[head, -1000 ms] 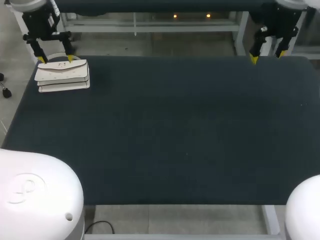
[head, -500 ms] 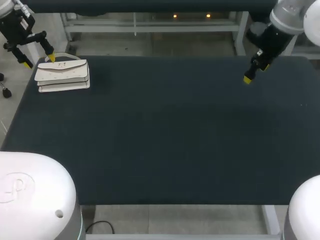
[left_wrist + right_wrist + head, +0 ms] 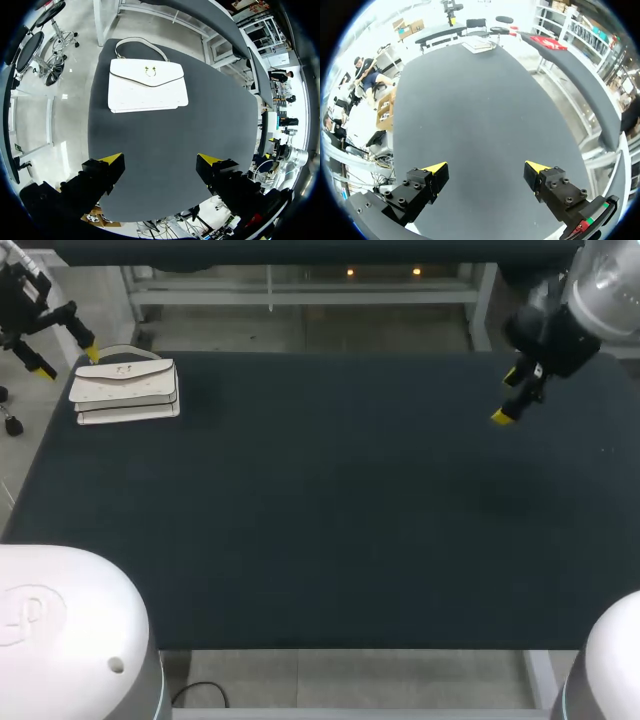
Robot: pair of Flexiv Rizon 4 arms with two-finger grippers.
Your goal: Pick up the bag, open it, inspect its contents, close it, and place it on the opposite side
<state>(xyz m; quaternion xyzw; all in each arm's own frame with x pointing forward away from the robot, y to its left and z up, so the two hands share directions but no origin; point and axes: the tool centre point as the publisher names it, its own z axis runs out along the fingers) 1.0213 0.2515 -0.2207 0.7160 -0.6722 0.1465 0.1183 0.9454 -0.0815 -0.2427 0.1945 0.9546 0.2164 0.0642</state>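
Here, a white bag (image 3: 147,85) lies flat on the bench (image 3: 320,500), ahead of the left hand (image 3: 160,160).
That hand is spread wide and empty, the bag's handle (image 3: 135,39) on its far side. The right hand (image 3: 486,167), also released and empty, is well apart from the bag. To pick up cleanly, the left hand should probably advance, centre over the handle, then close gently.

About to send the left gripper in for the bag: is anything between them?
Nothing visible. The left gripper is open, and only bare table lies between it and the white bag ahead.
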